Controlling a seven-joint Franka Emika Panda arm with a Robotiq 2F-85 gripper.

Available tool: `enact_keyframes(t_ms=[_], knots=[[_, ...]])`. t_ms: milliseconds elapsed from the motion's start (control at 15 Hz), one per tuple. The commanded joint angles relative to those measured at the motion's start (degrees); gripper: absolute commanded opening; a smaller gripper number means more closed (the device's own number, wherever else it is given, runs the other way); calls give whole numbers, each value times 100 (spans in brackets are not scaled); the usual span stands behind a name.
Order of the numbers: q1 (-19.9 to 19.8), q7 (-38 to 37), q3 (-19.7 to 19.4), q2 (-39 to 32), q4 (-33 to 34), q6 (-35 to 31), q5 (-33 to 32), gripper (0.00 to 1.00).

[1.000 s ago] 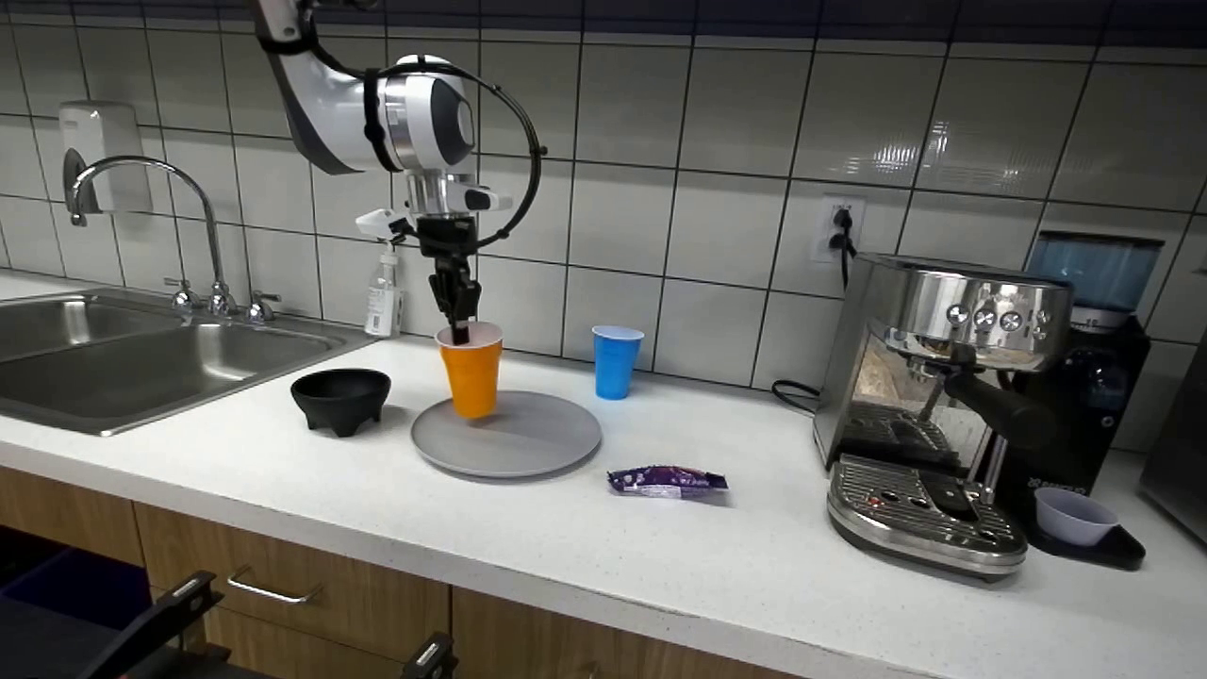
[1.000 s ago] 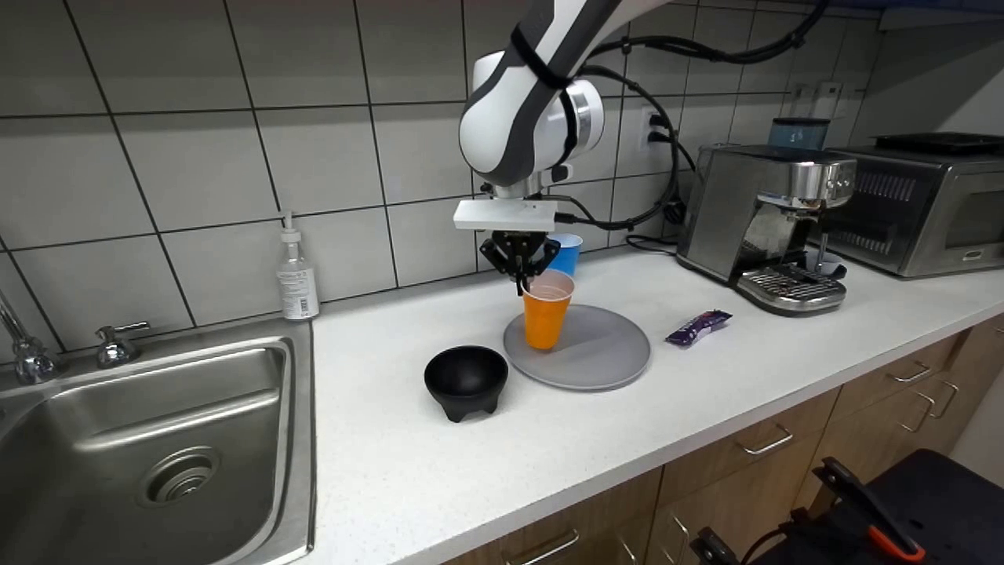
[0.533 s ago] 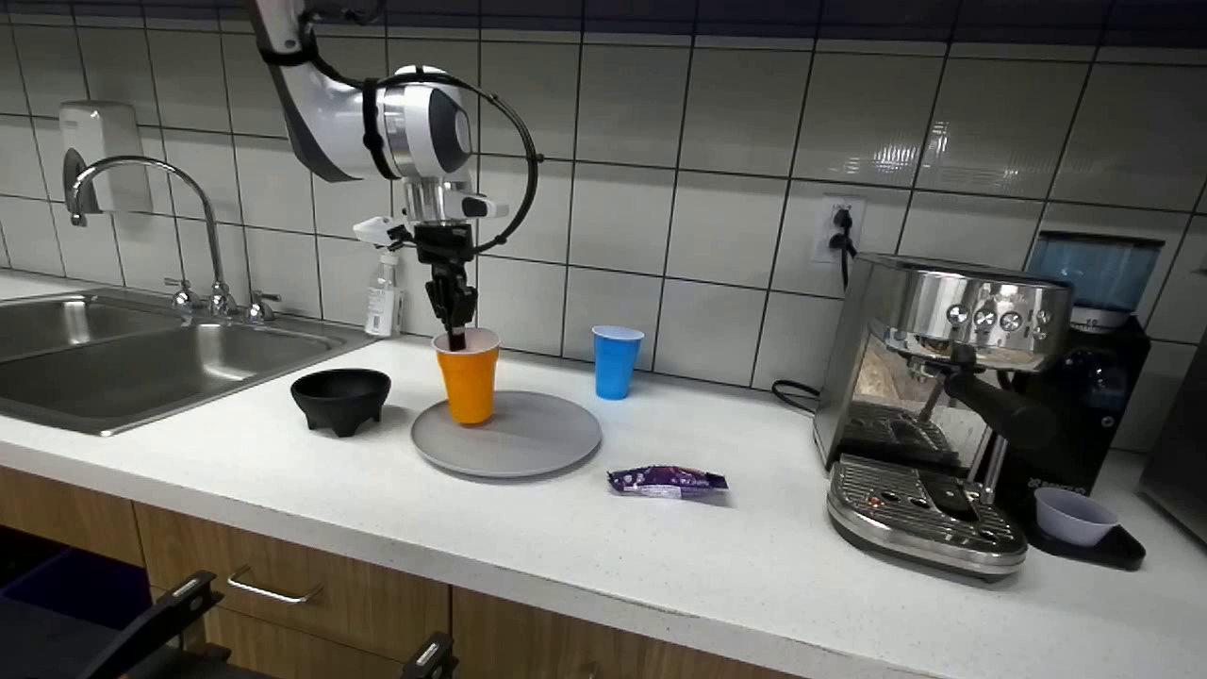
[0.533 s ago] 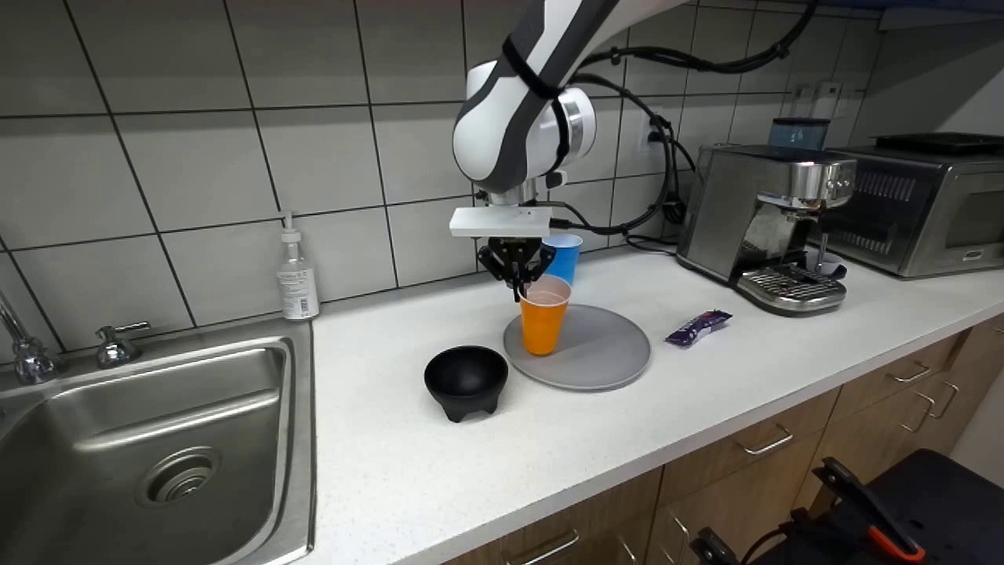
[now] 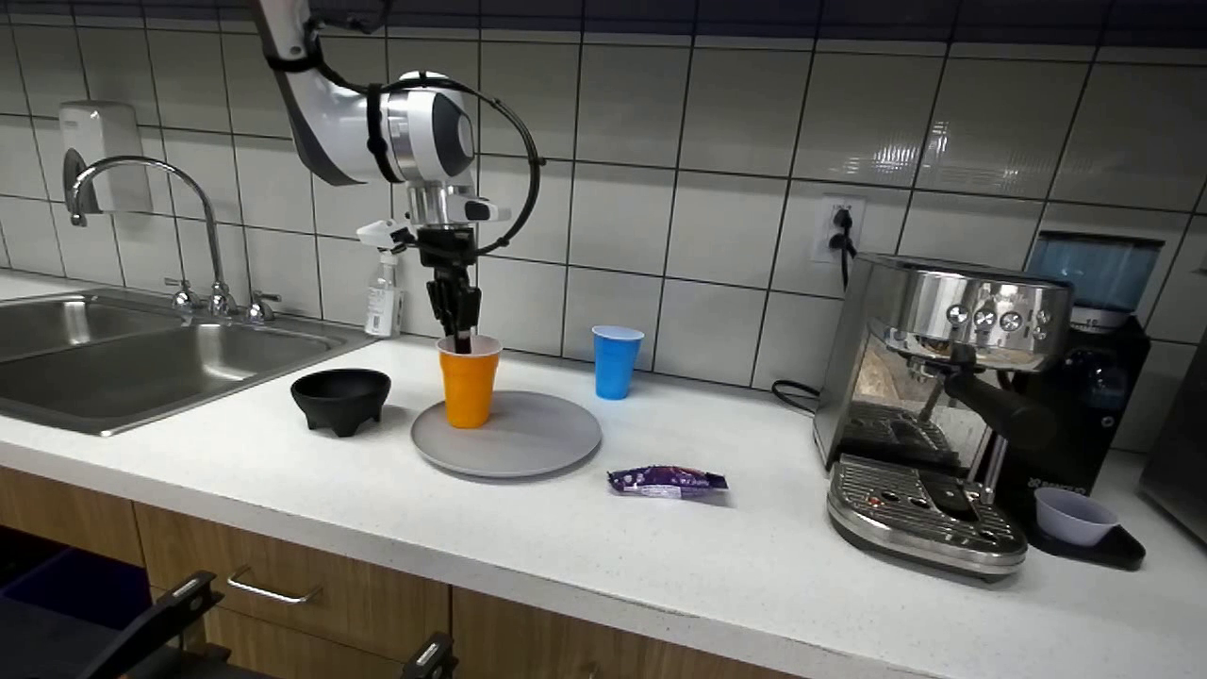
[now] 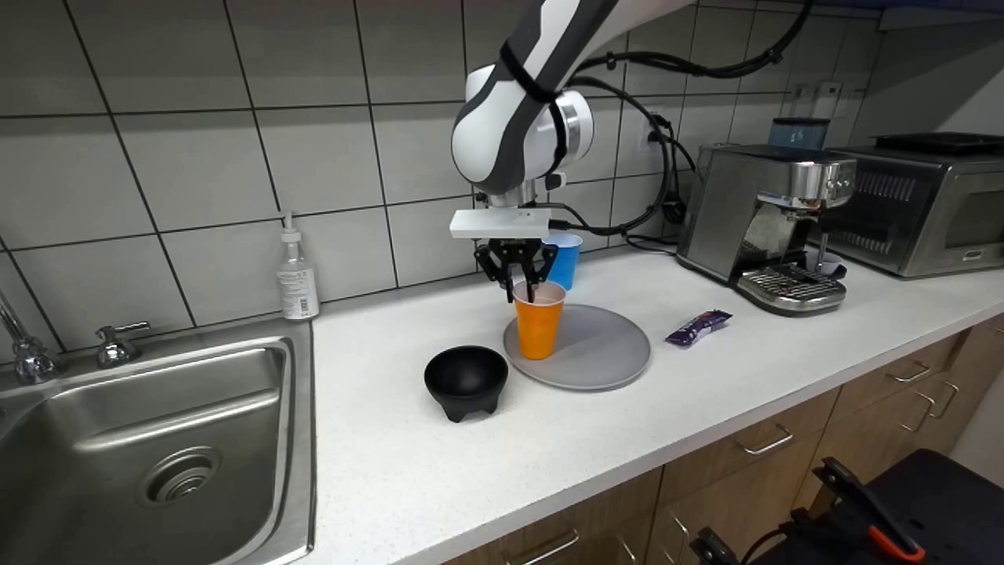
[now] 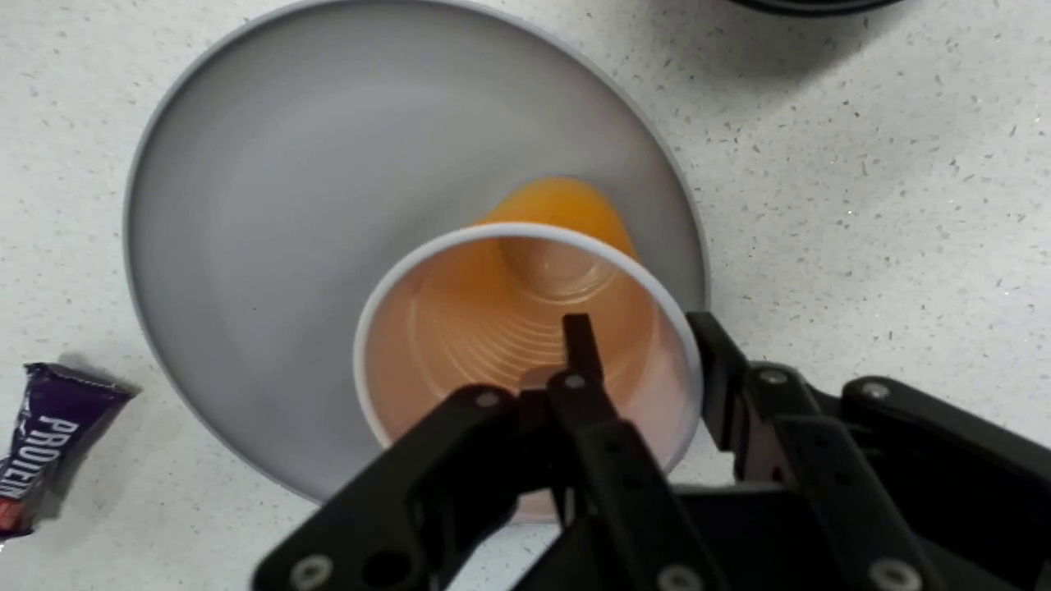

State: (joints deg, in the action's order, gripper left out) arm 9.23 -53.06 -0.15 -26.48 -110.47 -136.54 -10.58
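Claw (image 7: 642,322) spread, one finger (image 7: 582,346) inside the cup (image 7: 480,324), one outside, so nothing's gripped. Cup stands upright because the plate (image 7: 271,205) beneath carries it.

Near the sink end of the white surface (image 5: 745,556), between its front and back edges, sits a black footed bowl (image 5: 341,401). A blue cup (image 5: 618,363) stands upright close to the back edge. A purple PROTEIN wrapper (image 5: 668,481) lies between the two edges. Away from the sink (image 6: 301,439), a steel espresso machine (image 5: 976,302) stands by the back edge, beside a black grinder (image 5: 1099,401) whose dark base carries a small pale bowl (image 5: 1076,517). A steel oven (image 6: 941,208) stands beyond. A clear pump bottle (image 6: 298,282) is at the sink's back corner, and a faucet (image 5: 213,240) rises from the sink's back rim.
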Motion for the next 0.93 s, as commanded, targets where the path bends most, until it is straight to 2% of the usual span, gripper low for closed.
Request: enact_keyframes(t_ms=[0, 267, 867], knots=[[60, 202, -76, 76, 133, 172, 151, 67], [38, 210, -78, 223, 105, 111, 181, 98], [-38, 151, -227, 516, 103, 41, 153, 100]])
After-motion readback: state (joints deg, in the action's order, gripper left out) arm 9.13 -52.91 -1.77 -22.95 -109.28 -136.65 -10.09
